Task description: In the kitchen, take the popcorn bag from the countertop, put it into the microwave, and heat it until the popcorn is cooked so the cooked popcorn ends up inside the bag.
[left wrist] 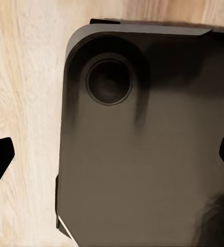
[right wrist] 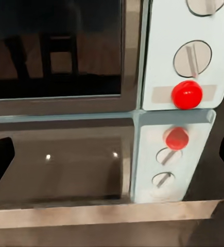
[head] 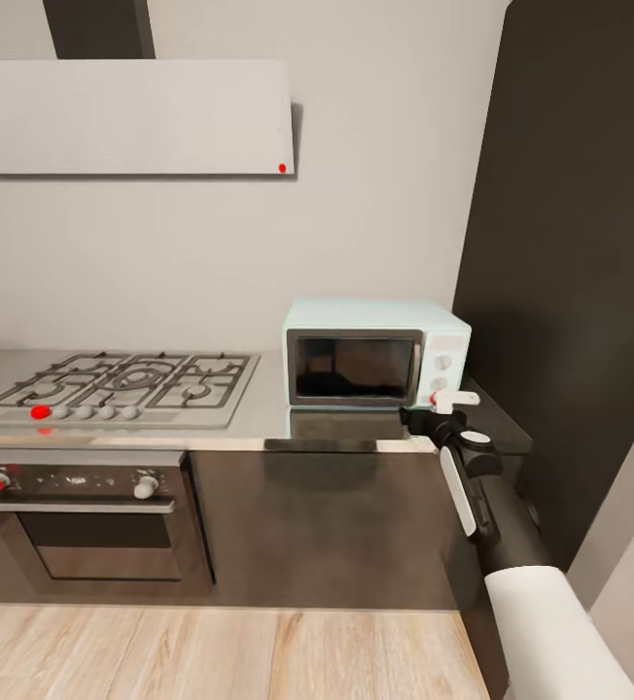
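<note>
Right arm up at the microwave, door closed.

Head: microwave (head: 375, 352) sits on the countertop (head: 336, 428) right of the gas hob (head: 123, 384); right gripper (head: 450, 401) is at its knob panel, by the lower corner, finger spacing can't be read here. Left wrist: left gripper (left wrist: 112, 154) fingers spread wide, over a dark robot base panel (left wrist: 142, 154) and wood floor (left wrist: 24, 77). Right wrist: right gripper (right wrist: 112, 154) spread wide, facing the red button (right wrist: 187, 94) below the white knob (right wrist: 192, 58); both mirrored in the steel.
</note>
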`<state>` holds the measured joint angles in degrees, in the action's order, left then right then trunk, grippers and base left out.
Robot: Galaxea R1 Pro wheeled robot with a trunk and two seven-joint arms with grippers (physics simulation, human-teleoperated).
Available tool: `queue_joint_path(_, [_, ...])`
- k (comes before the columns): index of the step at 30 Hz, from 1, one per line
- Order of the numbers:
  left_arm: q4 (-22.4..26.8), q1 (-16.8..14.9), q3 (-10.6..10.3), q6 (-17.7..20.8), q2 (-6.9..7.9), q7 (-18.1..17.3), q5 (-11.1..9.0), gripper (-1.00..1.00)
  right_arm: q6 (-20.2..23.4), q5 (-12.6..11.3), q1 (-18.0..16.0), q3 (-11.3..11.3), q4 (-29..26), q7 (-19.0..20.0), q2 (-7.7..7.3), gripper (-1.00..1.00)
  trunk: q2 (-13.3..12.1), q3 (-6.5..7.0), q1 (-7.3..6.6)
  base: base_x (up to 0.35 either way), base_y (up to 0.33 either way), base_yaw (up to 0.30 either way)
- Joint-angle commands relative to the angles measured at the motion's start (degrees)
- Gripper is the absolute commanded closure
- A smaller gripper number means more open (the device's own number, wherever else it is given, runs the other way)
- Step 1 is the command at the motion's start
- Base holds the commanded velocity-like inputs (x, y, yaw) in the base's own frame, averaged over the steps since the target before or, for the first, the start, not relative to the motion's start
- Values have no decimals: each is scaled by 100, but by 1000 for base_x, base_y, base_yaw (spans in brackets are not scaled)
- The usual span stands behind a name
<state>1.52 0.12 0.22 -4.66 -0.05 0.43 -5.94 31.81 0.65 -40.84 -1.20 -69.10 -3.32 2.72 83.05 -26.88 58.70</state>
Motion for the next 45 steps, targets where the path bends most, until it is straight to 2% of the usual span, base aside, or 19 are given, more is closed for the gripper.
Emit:
queue_joint_path(1, [6, 3, -4, -9, 5, 2, -56, -100, 29, 5, -3, 2, -7, -12, 3, -100, 3, -5, 3, 246, 0, 0])
queue_joint_path(34, [4, 0, -14, -9, 23, 1, -57, -100, 25, 23, -3, 6, 2, -15, -9, -100, 3, -5, 3, 137, 0, 0])
queue_joint_path(45, [6, -1, -13, -9, 19, 1, -57, -100, 27, 23, -3, -3, 2, -20, -35, -100, 3, -5, 3, 21, -53, 0])
